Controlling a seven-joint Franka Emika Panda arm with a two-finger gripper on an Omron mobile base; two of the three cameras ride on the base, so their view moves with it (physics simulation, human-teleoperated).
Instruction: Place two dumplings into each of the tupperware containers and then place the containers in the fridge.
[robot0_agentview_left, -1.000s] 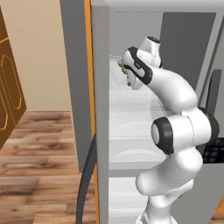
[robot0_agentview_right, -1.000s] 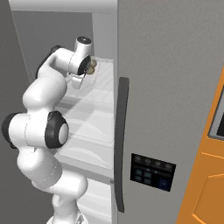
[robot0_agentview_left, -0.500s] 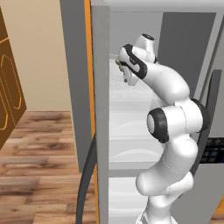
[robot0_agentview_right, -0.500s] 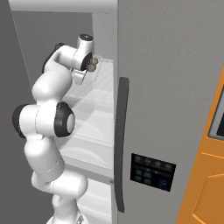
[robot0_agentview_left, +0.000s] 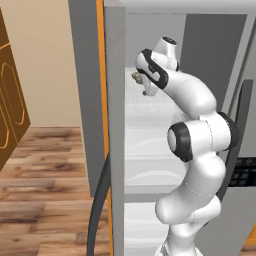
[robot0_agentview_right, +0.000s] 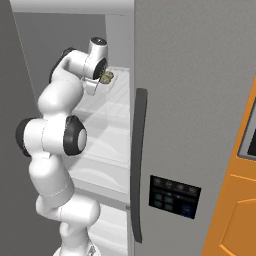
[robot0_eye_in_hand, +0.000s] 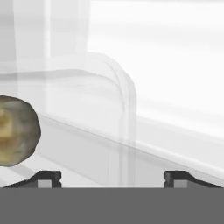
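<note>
With the gripper (robot0_eye_in_hand: 112, 177) released, the stiff, light tupperware container (robot0_eye_in_hand: 124, 109) is best taken by its rim; the dumpling (robot0_eye_in_hand: 15, 130), centre left, sits loose inside.

From here I count one fridge (robot0_agentview_right: 200, 100), with two dark handles (robot0_agentview_right: 138, 165) and one small black panel (robot0_agentview_right: 174, 196) on its door. I count one pale, see-through container (robot0_eye_in_hand: 100, 109) on the white shelf. I make out one dumpling (robot0_eye_in_hand: 15, 131) for certain. One arm reaches in, with one gripper (robot0_eye_in_hand: 111, 177) and two finger tips (robot0_eye_in_hand: 46, 177).
</note>
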